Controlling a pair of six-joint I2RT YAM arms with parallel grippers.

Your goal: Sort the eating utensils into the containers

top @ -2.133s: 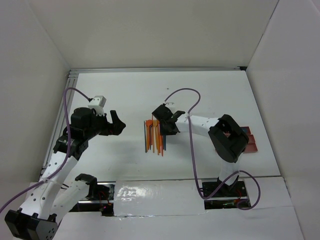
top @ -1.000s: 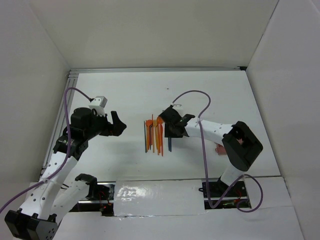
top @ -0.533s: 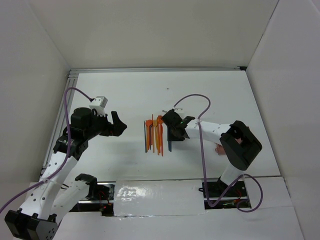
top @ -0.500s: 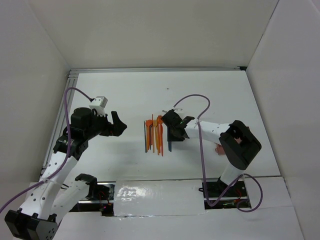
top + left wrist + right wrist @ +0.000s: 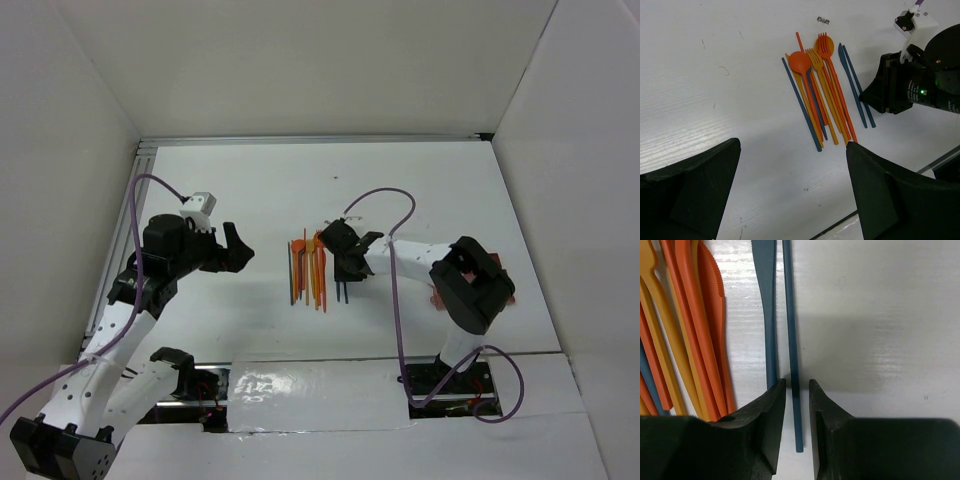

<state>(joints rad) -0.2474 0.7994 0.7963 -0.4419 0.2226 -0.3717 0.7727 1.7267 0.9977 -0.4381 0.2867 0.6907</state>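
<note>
White bench (image 5: 250,180) carries everything here. On the left, my left fingers (image 5: 690,195) hang above it, spread wide with nothing between them.

To their right lie the utensils (image 5: 310,268), near the middle of the bench, packed side by side in one bundle. Their long axes run from the near edge towards the far wall, almost parallel. The orange spoon (image 5: 799,62) has its bowl at the far end, the forks (image 5: 824,46) have their tines there, and the handles point back at my bases. A long blue stick (image 5: 800,102) lies along the bundle's left side. The orange pieces overlap too much in the middle for me to count them.

Just right of the bundle lie a blue knife (image 5: 765,300) and, close against it, a thin blue stick (image 5: 791,340), both on the same axis. My right fingers (image 5: 767,420) are down close to the near end of that thin stick, one on each side of it. The gap between them is narrow, but a sliver of bench shows on either side of the stick, so they are not clamped on it.

Far right, the reddish-brown tray (image 5: 507,288) is mostly hidden behind my right arm. Only a corner shows, and its troughs cannot be made out.
</note>
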